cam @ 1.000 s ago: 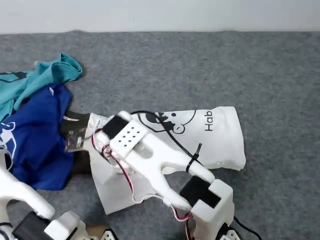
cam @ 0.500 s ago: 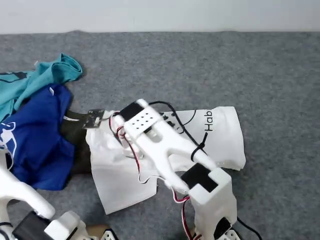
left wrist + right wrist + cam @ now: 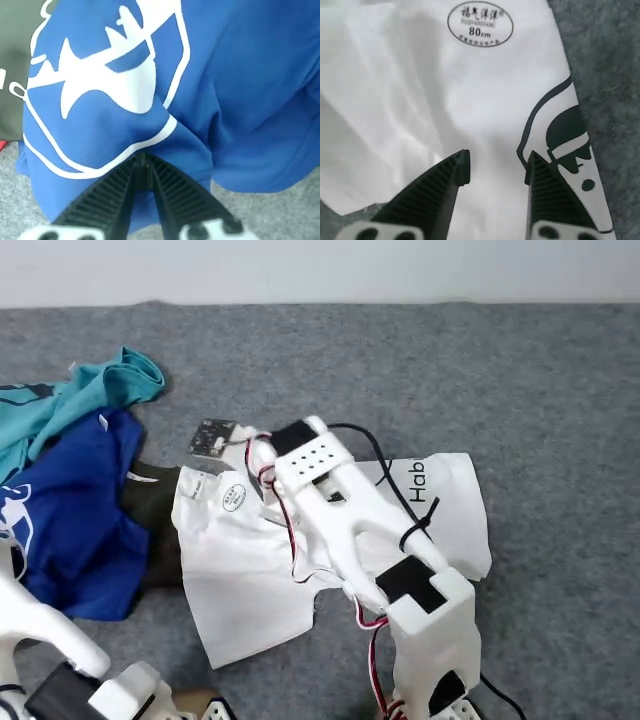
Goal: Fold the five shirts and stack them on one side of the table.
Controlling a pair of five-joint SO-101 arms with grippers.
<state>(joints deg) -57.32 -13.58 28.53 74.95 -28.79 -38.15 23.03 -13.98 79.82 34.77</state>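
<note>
Sweeping away from the near edge over the last second, the right arm now reaches diagonally across the white shirt (image 3: 440,510), and the shirt's round neck label (image 3: 233,497), covered before, is uncovered. The right gripper (image 3: 495,160) hangs just above that cloth with its jaws moderately apart and nothing between them. The shirt's outline on the grey tabletop (image 3: 400,370) is much as it was, so I judge this a repositioning for a grasp near the collar, with the far side already folded in.

The left gripper (image 3: 145,160) is closed to a point over the blue shirt (image 3: 70,530). Whether it pinches a crease of that fabric or only hovers, I cannot tell.

The arm hides the white shirt's middle. The blue shirt and the teal shirt (image 3: 90,390) run off the edge of the high view, and a dark shirt (image 3: 150,500) is mostly buried between blue and white. I count four shirts, and a fifth could lie under the heap.
</note>
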